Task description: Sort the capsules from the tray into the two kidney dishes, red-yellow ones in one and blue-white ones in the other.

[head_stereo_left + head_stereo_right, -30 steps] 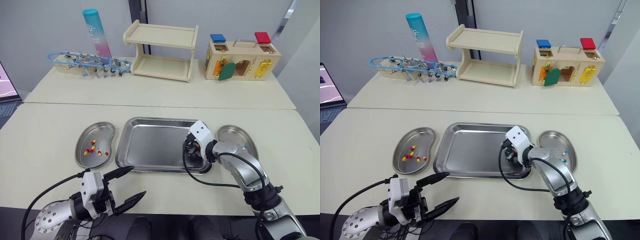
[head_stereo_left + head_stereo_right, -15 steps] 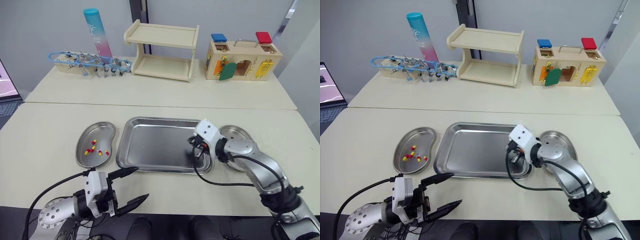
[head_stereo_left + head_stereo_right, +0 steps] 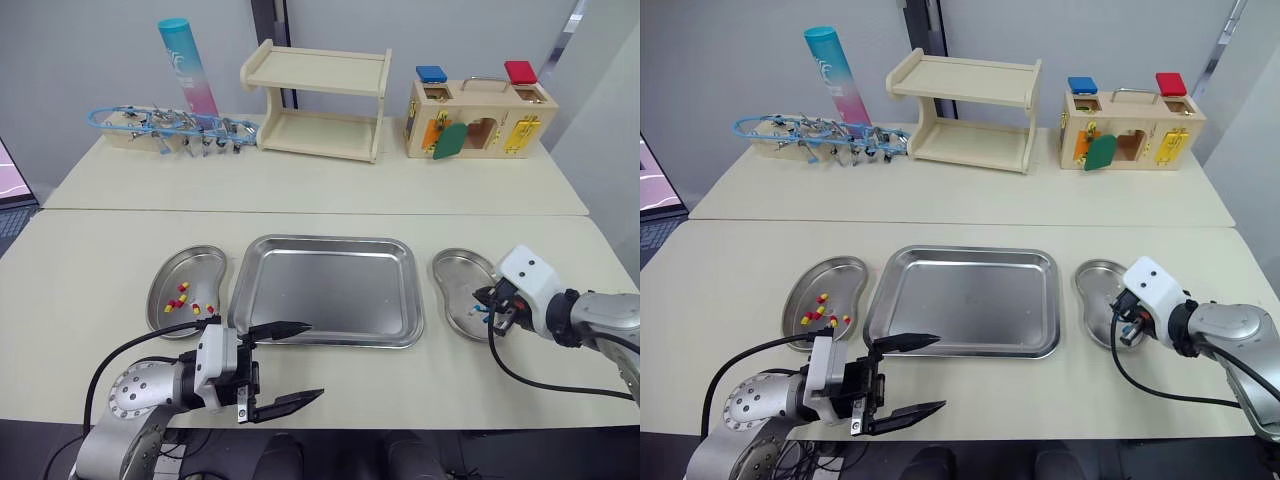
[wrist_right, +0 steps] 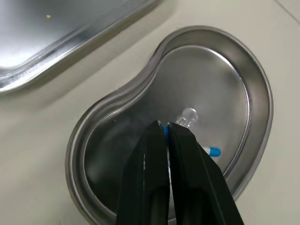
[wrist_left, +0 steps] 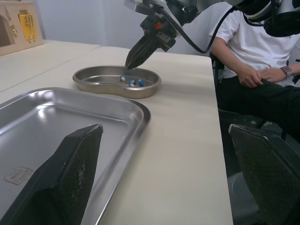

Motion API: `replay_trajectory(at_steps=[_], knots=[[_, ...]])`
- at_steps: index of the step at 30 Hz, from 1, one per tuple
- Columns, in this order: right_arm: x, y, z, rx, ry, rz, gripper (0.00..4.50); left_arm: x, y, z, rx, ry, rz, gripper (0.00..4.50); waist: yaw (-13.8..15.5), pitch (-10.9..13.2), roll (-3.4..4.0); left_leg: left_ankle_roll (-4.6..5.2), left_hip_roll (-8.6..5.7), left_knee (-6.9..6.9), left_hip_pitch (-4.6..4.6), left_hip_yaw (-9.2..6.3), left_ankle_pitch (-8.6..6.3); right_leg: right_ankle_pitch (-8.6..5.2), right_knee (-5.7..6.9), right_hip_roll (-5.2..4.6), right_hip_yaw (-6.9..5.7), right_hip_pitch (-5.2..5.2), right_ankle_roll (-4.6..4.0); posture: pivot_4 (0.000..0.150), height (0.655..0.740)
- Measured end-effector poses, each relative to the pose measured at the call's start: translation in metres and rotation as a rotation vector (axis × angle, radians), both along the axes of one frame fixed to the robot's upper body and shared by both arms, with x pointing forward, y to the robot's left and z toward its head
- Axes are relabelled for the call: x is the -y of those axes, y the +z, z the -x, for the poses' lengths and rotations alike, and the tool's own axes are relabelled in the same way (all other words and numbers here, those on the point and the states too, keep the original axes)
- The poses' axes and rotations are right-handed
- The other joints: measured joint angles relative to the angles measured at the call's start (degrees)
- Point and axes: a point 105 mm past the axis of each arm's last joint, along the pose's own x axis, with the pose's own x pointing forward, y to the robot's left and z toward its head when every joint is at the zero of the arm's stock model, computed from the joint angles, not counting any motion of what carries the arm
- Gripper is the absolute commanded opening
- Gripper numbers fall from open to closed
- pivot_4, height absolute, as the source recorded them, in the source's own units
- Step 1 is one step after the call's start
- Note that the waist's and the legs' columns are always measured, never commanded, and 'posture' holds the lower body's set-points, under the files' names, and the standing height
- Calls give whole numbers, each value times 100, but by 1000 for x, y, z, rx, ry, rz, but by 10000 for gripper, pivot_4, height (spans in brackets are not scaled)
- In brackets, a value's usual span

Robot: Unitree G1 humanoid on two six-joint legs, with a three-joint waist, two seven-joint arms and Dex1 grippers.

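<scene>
Noted a sliver of a blue-white capsule [image 4: 165, 133] between the tips of the right gripper [image 4: 164, 126]. Fingers drawn almost together, with the capsule pinched at the very end.

Placed that gripper low over the right kidney dish [image 3: 452, 272], tips pointing down into the bowl. Could not tell whether the tips touch the metal.

Counted a few more blue-white capsules [image 5: 132, 83] lying loose on the dish floor, near the tips.

Found that dish just beside the right end of the tray [image 3: 325, 290], with a narrow gap between them. Tray set mid-table.

Logged the left kidney dish [image 3: 190, 268] just beside the tray's left end, holding a small cluster of red-yellow capsules [image 3: 184, 296].

Recorded the left gripper [image 3: 314, 360] spread wide and gripping nothing. Hovers at the near edge of the table [image 3: 100, 240], with one finger over the tray's near rim, toward its left corner.

Noted a wooden shelf [image 3: 318, 105] on the far table, well apart from the dishes.

Seen from the left wrist: a seated person [image 5: 253, 51] in a white shirt, beyond the right end of the table.
</scene>
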Motion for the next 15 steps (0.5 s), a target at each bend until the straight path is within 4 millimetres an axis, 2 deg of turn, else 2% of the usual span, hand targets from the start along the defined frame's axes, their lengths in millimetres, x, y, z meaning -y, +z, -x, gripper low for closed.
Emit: replay_trajectory(at_steps=[1, 6, 12, 15], knots=[[0, 0, 0, 4, -5, -2, 6519, 0, 0, 0, 0, 0, 0, 45000, 5, 0, 0, 0, 0, 1, 0, 0, 0, 0, 0, 0, 0, 1, 0, 1500, 7400], [1, 3, -3, 35, -22, -7, 21347, 0, 0, 0, -3, 2, 1, 45000, 22, 0, 0, 0, 0, 0, 0, -1, 0, 0, 0, 0, -1, 1, 0, 1500, 7400], [8, 12, -5, 68, -7, 12, 21347, 0, -1, -3, -22, 27, 8, 45000, 23, 1, 0, 0, 0, 0, 0, -1, 0, 0, -1, 0, -2, 1, 0, 1500, 7400], [12, 13, 1, 77, 46, 27, 21347, 0, 0, -4, -26, 47, 14, 45000, 30, 1, -2, 0, 0, 0, 0, 0, 0, 0, -3, 0, -2, 2, 1, 1500, 7400]])
